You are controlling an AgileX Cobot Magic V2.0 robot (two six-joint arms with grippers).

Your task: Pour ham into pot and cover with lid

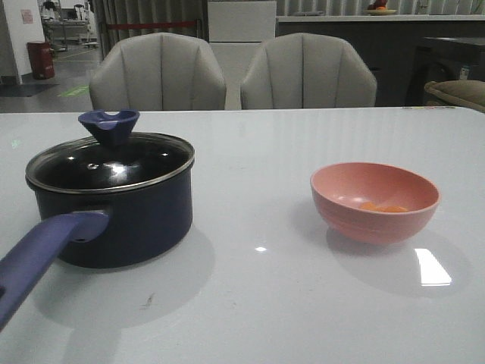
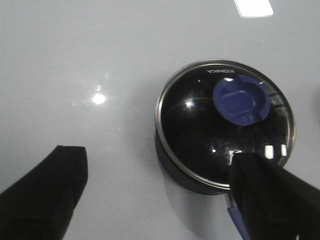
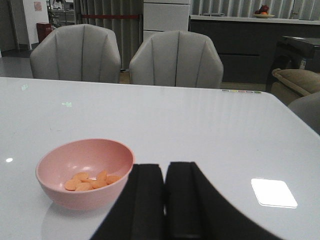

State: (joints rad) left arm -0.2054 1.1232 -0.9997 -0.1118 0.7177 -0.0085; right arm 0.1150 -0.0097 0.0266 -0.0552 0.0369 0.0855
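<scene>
Two grey chairs face you across the glossy white table. Your pot stands near the table's left edge with the lid seated on it. Ham lies in the pink bowl toward the right edge. Your left gripper hangs above the pot, jaws wide apart; your right gripper has jaws slightly apart.

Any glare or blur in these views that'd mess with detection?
Front view: soft overall, bright highlights on the lid, a window patch on the table by the bowl. Left wrist view: point glints on the lid glass, near fingers dark and blurred. Right wrist view: sharp; ham clear, one bright reflection on the table.
</scene>
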